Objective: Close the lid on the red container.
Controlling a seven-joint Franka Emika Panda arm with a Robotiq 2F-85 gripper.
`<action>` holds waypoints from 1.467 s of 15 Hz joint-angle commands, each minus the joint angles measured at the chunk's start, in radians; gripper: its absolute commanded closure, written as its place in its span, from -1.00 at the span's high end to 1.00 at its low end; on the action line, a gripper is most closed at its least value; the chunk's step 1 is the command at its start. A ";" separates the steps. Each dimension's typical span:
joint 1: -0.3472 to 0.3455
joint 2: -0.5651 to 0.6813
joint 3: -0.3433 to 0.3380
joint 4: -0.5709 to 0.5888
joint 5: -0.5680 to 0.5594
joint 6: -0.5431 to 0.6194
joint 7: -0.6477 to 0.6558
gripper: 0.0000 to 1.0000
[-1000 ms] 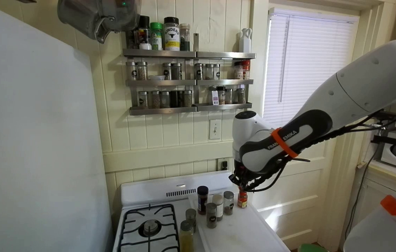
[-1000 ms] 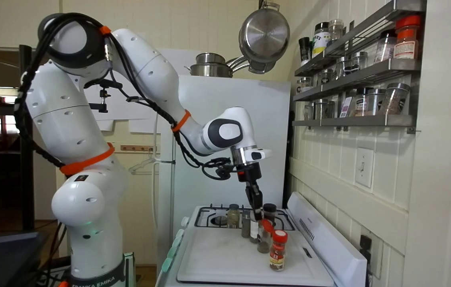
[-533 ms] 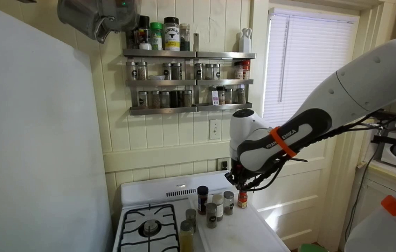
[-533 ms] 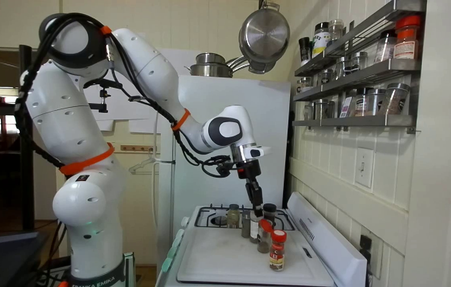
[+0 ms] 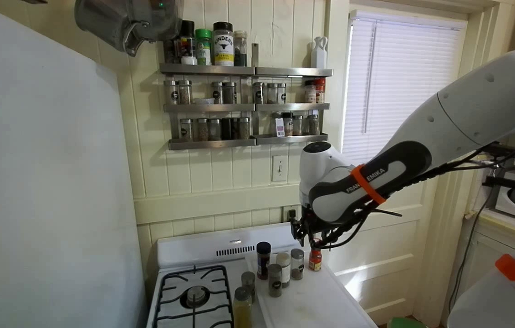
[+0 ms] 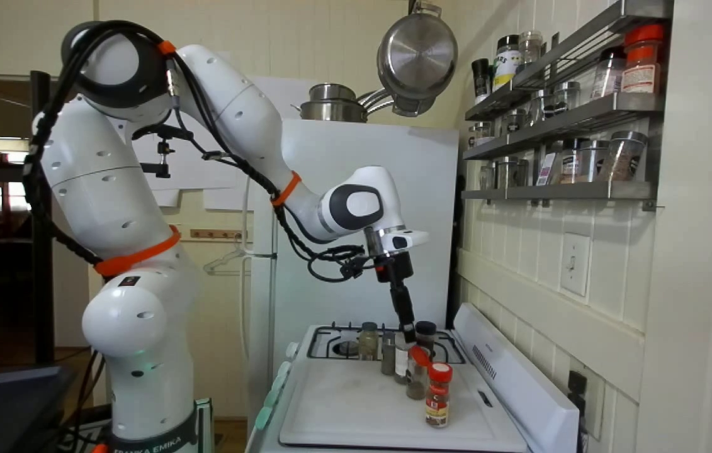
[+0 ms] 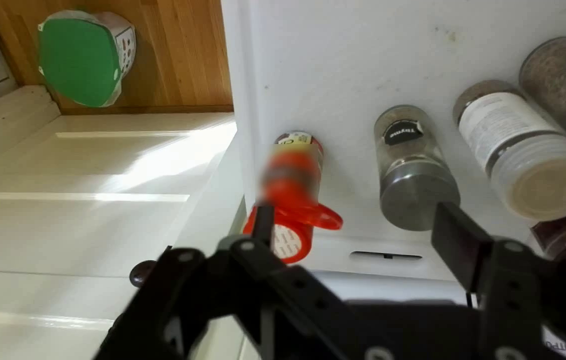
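The red container (image 6: 437, 402) is a small jar with a red cap, standing on the white stove cover; it also shows in an exterior view (image 5: 315, 260). Its lid (image 6: 420, 357) is a red flap that sticks up and out from the cap's side toward the neighbouring bottles. My gripper (image 7: 358, 227) is open above, with nothing held between its fingers. In the wrist view the left finger (image 7: 264, 225) overlaps part of the red cap (image 7: 299, 240), and whether they touch I cannot tell. A blurred patch hides the jar's neck there. The right finger (image 7: 458, 245) lies over the Thyme bottle's lid.
Close by on the cover stand the grey-lidded Thyme bottle (image 7: 408, 150), a white-labelled bottle (image 7: 518, 130) and several other spice bottles. The stove's back panel (image 6: 519, 365) rises behind them. Spice shelves (image 5: 248, 107) hang on the wall above.
The fingers have gone from shut to spread wide. My arm rose slightly and shifted a little left in an exterior view. The red container has hardly moved, its flap still up.
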 commanded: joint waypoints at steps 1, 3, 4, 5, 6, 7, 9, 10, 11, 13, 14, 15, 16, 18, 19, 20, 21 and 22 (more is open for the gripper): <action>0.006 -0.006 -0.022 -0.011 -0.013 -0.003 -0.054 1.00; 0.026 -0.010 -0.044 -0.015 -0.008 -0.013 -0.171 1.00; 0.042 -0.013 -0.060 -0.021 0.014 -0.007 -0.247 1.00; 0.050 -0.012 -0.069 -0.023 0.015 -0.009 -0.303 0.99; 0.059 -0.009 -0.082 -0.023 0.019 -0.014 -0.363 1.00; 0.067 -0.005 -0.092 -0.022 0.017 -0.016 -0.419 0.99; 0.063 0.002 -0.095 -0.015 -0.020 -0.014 -0.484 1.00; 0.043 0.007 -0.083 -0.009 -0.067 -0.011 -0.480 1.00; 0.053 0.000 -0.087 -0.012 -0.024 -0.003 -0.445 1.00; 0.051 0.000 -0.087 -0.012 -0.046 -0.003 -0.459 1.00; 0.051 0.000 -0.087 -0.012 -0.050 -0.003 -0.463 1.00; 0.051 0.000 -0.087 -0.012 -0.052 -0.003 -0.465 1.00; 0.061 0.002 -0.091 -0.015 -0.043 0.009 -0.484 1.00; 0.096 0.010 -0.118 -0.017 -0.004 0.009 -0.583 1.00; 0.101 0.011 -0.124 -0.017 0.000 0.012 -0.610 1.00; 0.106 0.012 -0.130 -0.017 0.004 0.011 -0.635 1.00; 0.114 0.013 -0.140 -0.016 0.014 0.014 -0.664 1.00; 0.114 0.015 -0.145 -0.015 0.014 0.011 -0.679 0.75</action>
